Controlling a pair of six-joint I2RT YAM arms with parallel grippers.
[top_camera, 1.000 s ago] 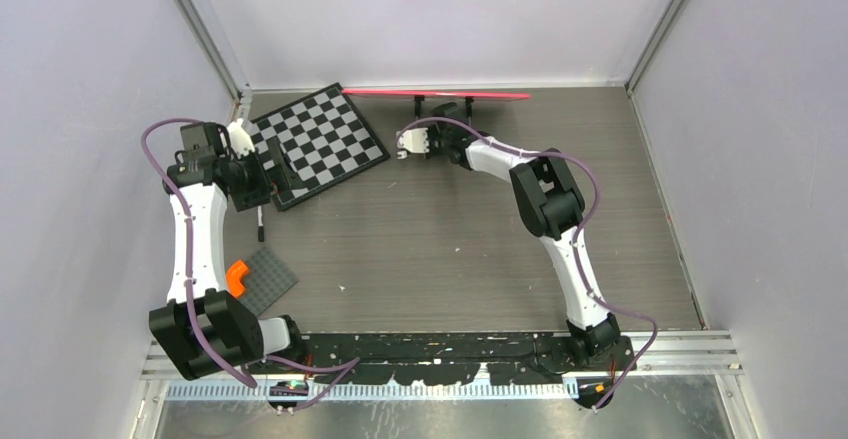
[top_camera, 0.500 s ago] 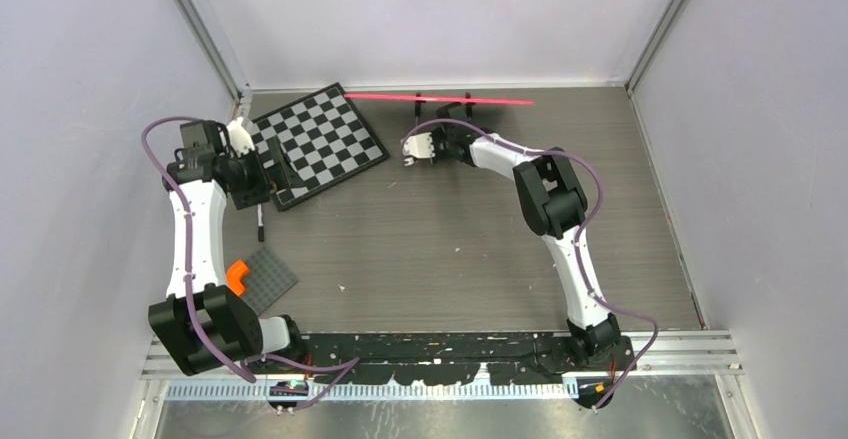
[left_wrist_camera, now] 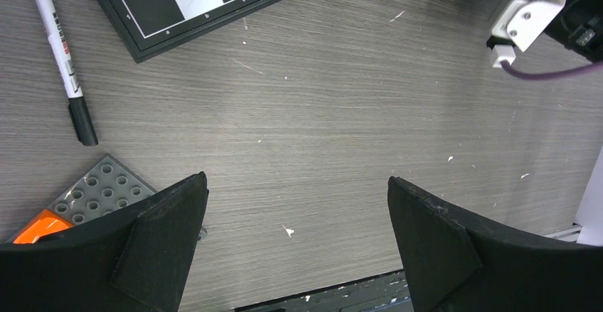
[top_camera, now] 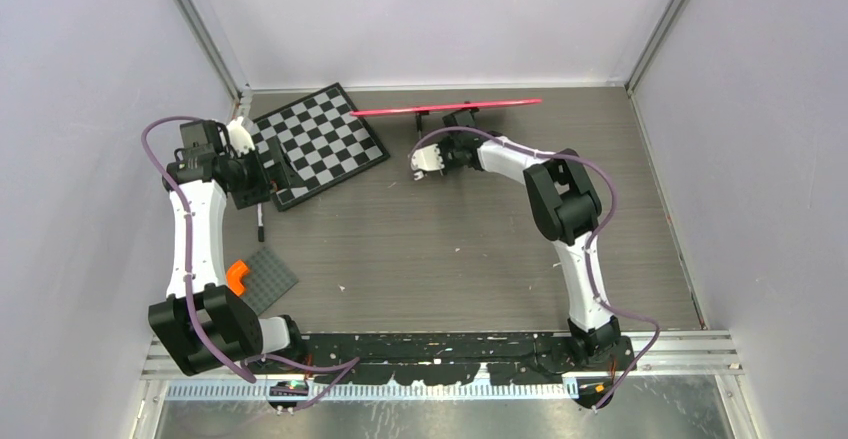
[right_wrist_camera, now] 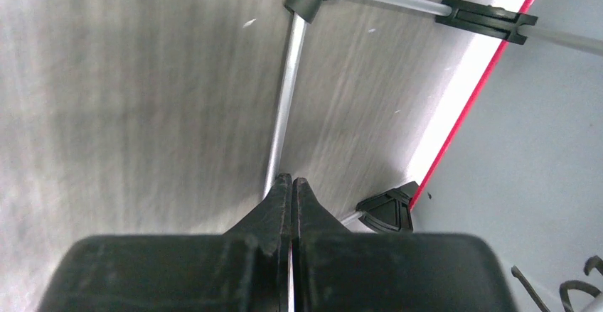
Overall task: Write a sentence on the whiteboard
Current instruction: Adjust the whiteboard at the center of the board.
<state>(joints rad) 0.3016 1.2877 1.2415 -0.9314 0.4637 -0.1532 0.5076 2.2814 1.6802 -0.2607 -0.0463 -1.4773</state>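
Two grippers, one whiteboard (top_camera: 500, 105), one marker (left_wrist_camera: 57, 42), one chessboard (top_camera: 320, 139).
We see the board standing edge-on at the far side of the table (top_camera: 450, 239); the left gripper (left_wrist_camera: 296, 179) gapes empty, the right gripper (right_wrist_camera: 291, 182) is pinched closed beside the board.

Red-edged whiteboard (top_camera: 447, 108) shifted forward off the back wall, now slanted with its left end nearer. The right gripper (top_camera: 423, 164) drew back and rightward. Its elbow swung right too.
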